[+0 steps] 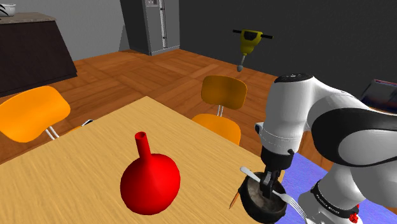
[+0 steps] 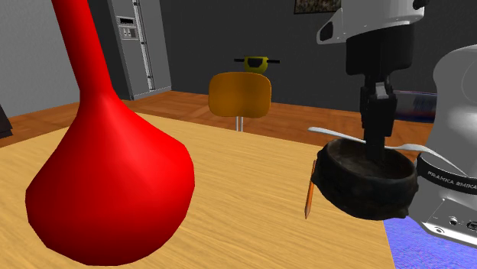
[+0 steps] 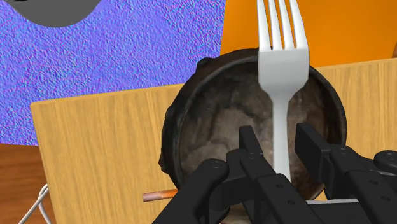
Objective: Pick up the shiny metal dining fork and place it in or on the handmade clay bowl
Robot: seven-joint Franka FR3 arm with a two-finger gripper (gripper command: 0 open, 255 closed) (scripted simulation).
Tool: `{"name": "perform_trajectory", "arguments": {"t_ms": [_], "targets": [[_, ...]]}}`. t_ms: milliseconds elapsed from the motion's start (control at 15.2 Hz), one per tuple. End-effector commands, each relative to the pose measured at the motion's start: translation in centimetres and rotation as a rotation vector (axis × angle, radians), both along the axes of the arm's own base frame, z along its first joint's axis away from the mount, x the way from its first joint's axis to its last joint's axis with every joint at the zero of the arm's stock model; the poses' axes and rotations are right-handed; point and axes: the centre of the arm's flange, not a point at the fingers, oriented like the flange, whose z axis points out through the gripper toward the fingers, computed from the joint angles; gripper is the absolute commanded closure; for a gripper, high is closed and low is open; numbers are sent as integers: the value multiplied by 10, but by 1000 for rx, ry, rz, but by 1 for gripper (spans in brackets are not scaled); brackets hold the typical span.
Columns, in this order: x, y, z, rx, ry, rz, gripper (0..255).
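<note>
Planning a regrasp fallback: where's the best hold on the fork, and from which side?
Take the fork by its slim neck, midway over the bowl, coming straight down with the jaws across its width. It lies flat across the rim, both ends overhanging, so the hollow beneath should leave room to close around it.

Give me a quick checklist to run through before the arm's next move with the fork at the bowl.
1. Is the fork over the bowl? Ok: it lies across the dark opening, tines past the rim.
2. Has the gripper let go of the fork? Cannot tell.
3. Is the bowl upright on the table? Ok.
4. Is the pencil clear of the bowl? Cannot tell: it sits right beside the wall.
5. Is the red vase out of the way? Ok: it stands apart from the bowl.
</note>
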Motion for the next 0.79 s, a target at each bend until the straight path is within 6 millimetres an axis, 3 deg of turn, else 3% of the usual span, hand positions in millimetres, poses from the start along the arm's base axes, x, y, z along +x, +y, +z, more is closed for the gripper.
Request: {"name": "perform_trajectory", "arguments": {"t_ms": [0,66,132,462,726], "targets": [[-1,-1,-2,-4,4,0,255],[-1,-1,-2,-4,4,0,255],[-1,-1,-3,-4,4,0,0],[-1,-1,-2,-4,4,0,0],[10,-4,46,-4,4,0,0]]}}
